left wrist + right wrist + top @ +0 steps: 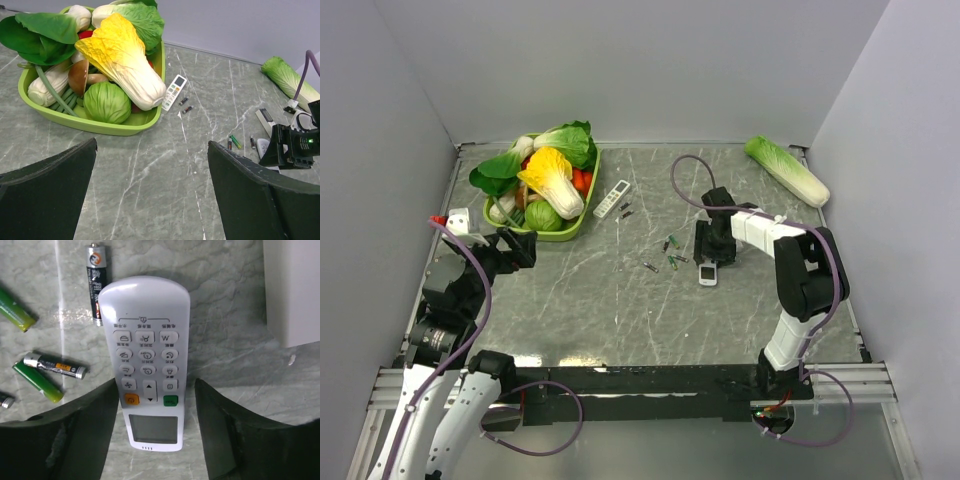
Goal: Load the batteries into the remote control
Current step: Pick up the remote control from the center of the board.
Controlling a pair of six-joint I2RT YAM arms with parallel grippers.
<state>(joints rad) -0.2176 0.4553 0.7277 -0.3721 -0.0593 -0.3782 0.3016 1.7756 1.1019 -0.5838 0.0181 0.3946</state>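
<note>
White rounded-rectangular plastic remote control (pixel 150 365) straddled by right gripper (pixel 156 390), jaws apart, unclamped; left gripper (pixel 151 150) spread wide.

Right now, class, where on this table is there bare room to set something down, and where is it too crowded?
Free: the wide marble stretch bordered by the green basket, the left tool, the batteries and the near edge; also the back strip between basket and long cabbage. Crowded: around the remote control under the right tool, batteries scattered left of it.

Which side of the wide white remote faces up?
Face up: the remote control lies flat, buttons and pale screen showing.
</note>
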